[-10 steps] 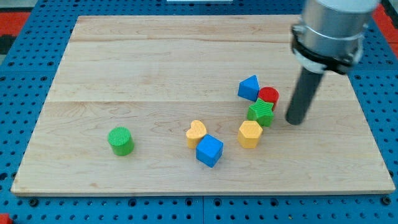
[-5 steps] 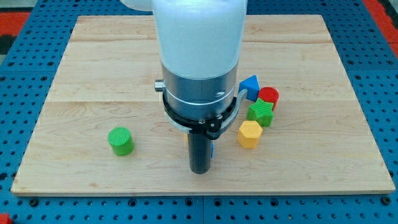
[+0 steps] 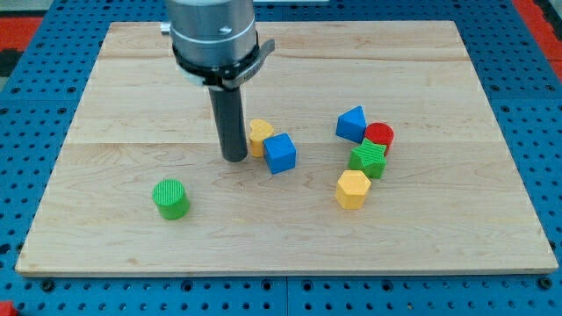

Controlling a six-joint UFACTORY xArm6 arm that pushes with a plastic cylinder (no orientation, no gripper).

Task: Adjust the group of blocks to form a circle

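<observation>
My tip (image 3: 234, 158) rests on the board just left of a yellow heart block (image 3: 259, 137), touching or nearly touching it. A blue cube (image 3: 280, 154) sits against the heart's lower right. Further right lies a cluster: a blue triangular block (image 3: 352, 124), a red cylinder (image 3: 379, 137), a green ribbed block (image 3: 369, 161) and a yellow hexagonal block (image 3: 353, 189). A green cylinder (image 3: 170, 198) stands alone at the lower left, below and left of my tip.
The wooden board (image 3: 132, 88) lies on a blue pegboard table (image 3: 26, 105). The arm's body rises from the rod towards the view's top.
My tip moved from the board's right side, past the bottom centre, to the middle left. The yellow heart and blue cube have shifted upward, towards the view's top. The other blocks stayed put.
</observation>
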